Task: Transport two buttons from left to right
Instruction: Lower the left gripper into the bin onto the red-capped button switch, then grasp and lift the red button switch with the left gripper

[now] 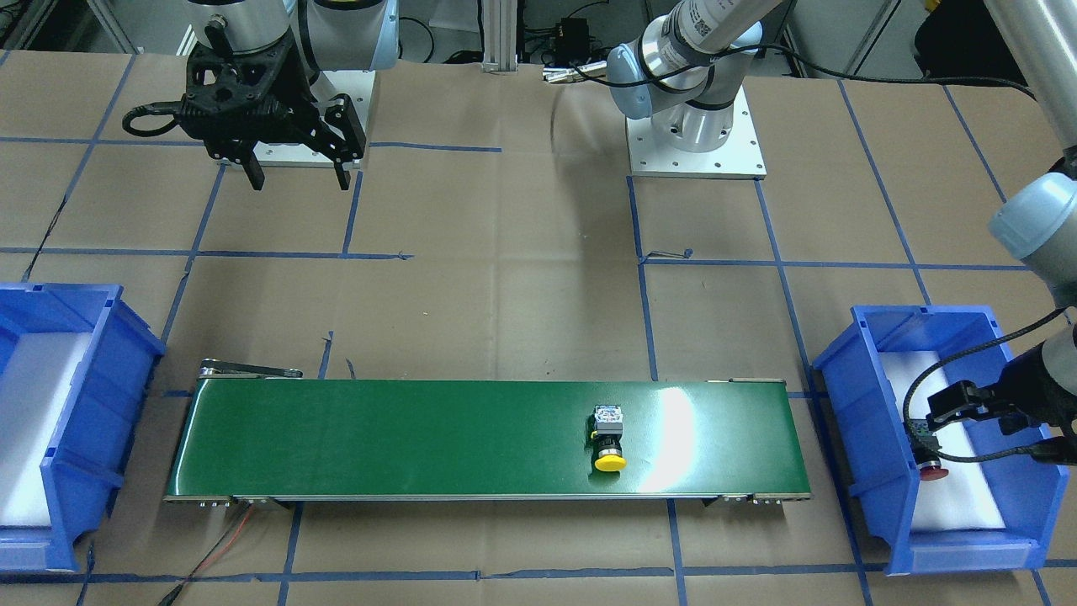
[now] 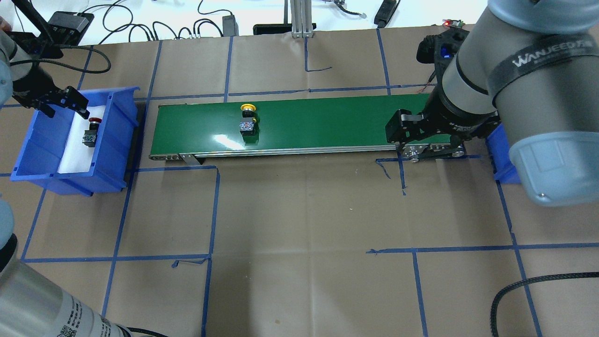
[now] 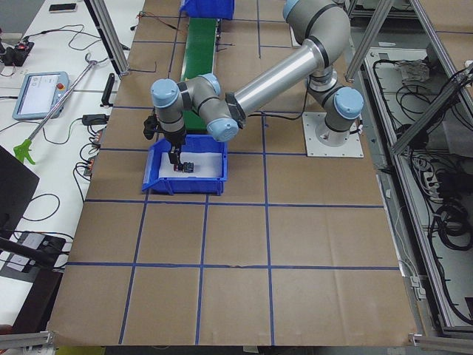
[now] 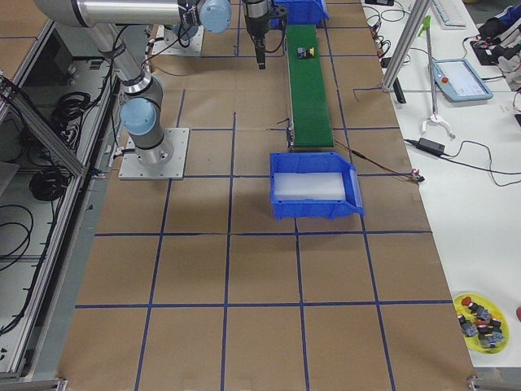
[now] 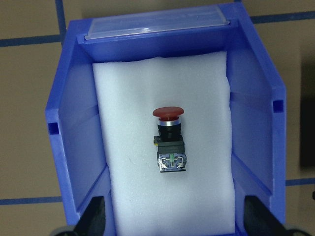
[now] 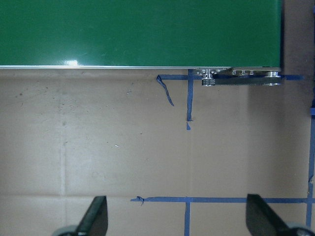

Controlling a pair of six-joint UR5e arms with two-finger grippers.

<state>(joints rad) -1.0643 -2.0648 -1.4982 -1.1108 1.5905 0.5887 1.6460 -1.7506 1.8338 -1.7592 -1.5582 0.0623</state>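
The yellow-capped button (image 1: 608, 438) lies on its side on the green conveyor belt (image 1: 404, 438), toward the left bin's end; it also shows in the overhead view (image 2: 247, 119). The red-capped button (image 5: 169, 142) lies on white foam in the left blue bin (image 2: 117, 140), also seen in the overhead view (image 2: 90, 131). My left gripper (image 5: 174, 221) hangs open above that bin, over the red button and not touching it. My right gripper (image 2: 421, 135) is open and empty, above the table by the belt's other end, as the front view (image 1: 299, 178) shows.
A second blue bin (image 1: 76, 421) with white foam stands past the belt's right end, partly hidden by my right arm in the overhead view. A yellow dish (image 4: 480, 322) with several spare buttons sits on the side table. Cables run along the table's far edge.
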